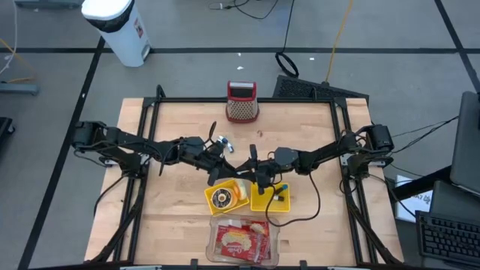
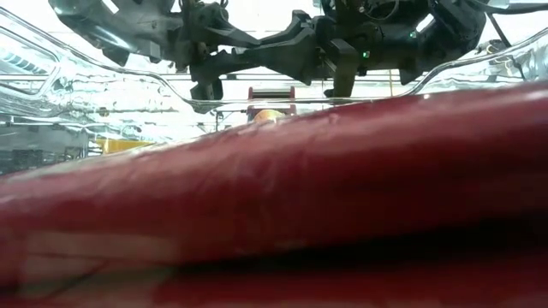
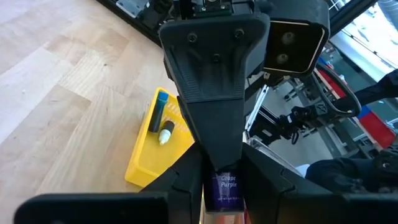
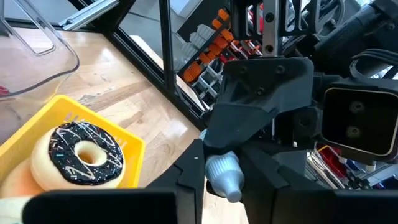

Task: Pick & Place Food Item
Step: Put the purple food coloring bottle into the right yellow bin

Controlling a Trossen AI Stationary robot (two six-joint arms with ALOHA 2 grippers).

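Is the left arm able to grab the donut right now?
Probably not. The left end effector is shut on a purple tube, which the right end effector grips too. The donut lies uncovered in a yellow tray nearby.

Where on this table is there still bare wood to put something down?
Bare wood lies left of the yellow tray with the chocolate-glazed doughnut, right of the second yellow tray, and either side of the red-handled metal grater. The middle is crowded: both trays, the clear plastic box of red packets, left gripper and right gripper.
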